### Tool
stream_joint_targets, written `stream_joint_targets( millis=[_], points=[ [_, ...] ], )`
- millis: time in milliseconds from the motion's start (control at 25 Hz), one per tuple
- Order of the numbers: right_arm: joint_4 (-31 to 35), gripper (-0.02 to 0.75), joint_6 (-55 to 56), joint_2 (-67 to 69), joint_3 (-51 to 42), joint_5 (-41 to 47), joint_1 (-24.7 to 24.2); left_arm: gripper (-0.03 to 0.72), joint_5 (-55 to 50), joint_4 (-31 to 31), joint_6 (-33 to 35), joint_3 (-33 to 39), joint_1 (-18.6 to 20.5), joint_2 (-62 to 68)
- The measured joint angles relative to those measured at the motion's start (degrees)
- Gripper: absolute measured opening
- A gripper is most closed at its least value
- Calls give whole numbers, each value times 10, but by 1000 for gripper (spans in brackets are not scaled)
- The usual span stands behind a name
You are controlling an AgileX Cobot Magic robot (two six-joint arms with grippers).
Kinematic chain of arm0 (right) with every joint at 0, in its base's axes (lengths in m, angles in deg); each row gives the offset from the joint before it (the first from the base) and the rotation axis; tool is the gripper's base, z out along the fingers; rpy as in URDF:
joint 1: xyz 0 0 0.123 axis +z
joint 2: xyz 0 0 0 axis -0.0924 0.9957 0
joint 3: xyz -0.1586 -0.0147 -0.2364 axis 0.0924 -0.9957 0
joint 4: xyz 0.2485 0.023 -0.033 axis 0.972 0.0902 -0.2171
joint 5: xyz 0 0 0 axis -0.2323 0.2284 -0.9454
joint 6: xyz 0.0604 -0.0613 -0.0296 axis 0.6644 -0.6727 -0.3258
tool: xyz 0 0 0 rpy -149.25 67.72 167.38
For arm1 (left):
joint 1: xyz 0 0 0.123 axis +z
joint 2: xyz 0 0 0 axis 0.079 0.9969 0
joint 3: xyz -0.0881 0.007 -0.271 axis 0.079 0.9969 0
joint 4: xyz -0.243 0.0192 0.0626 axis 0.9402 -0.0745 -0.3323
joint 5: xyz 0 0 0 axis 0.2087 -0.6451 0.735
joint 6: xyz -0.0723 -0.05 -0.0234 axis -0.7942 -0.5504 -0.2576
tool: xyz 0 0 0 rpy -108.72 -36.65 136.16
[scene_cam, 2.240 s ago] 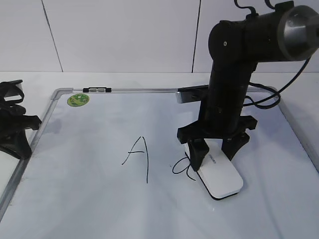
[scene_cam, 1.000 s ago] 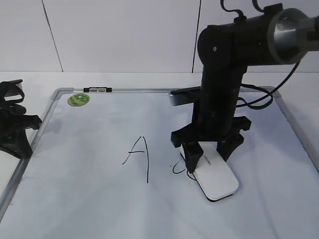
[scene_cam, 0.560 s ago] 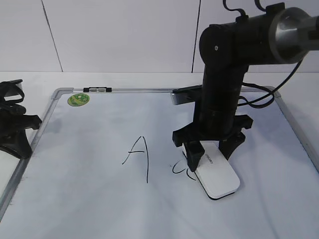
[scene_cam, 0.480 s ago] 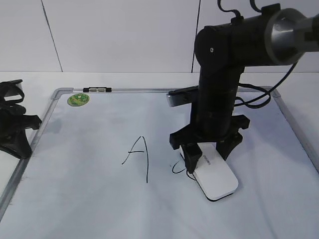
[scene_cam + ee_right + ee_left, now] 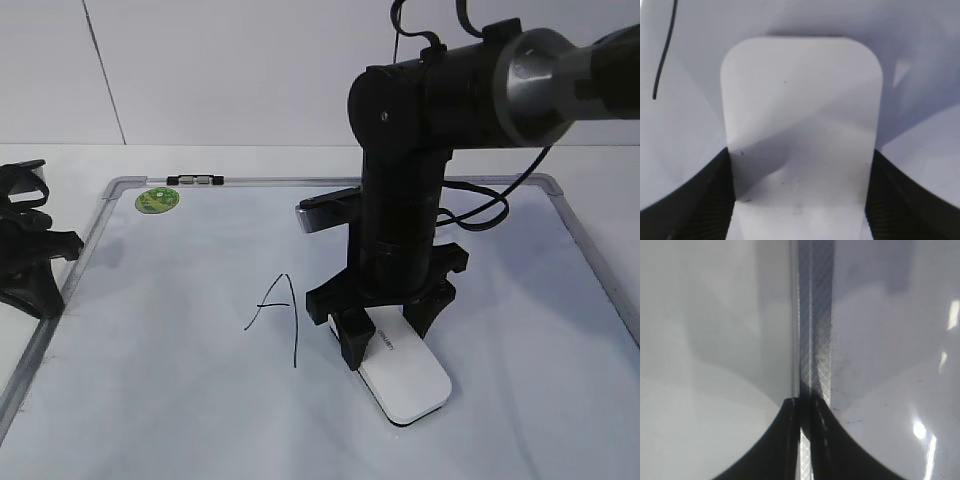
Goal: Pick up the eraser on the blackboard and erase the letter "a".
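Gripping the eraser [image 5: 403, 378] across its long sides, the right gripper [image 5: 380, 325] presses it flat on the blackboard [image 5: 150, 400] beside the capital "A" [image 5: 277, 312]; no small "a" shows. Left wrist: gripper state unclear. Right wrist: the eraser looks light, stiff, smooth-sided.

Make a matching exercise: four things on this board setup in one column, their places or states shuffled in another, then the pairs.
1. white oblong plastic eraser
2. round green sticker
3. tall black marker capital "A"
4. left tool

a. board's far left corner
b. off the board's left edge
c. gripped by the right tool
d. left of the eraser, unwiped

Pairs: 1-c, 2-a, 3-d, 4-b
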Motion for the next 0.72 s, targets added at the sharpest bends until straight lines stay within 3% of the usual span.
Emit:
stream_joint_targets(
  millis=[320, 720],
  points=[
    [-4, 529, 0, 3, 1, 2, -7, 27, 0, 0, 0, 0, 0, 0],
    [33, 529, -2, 5, 1, 5, -91, 27, 2, 0, 0, 0, 0, 0]
  ],
)
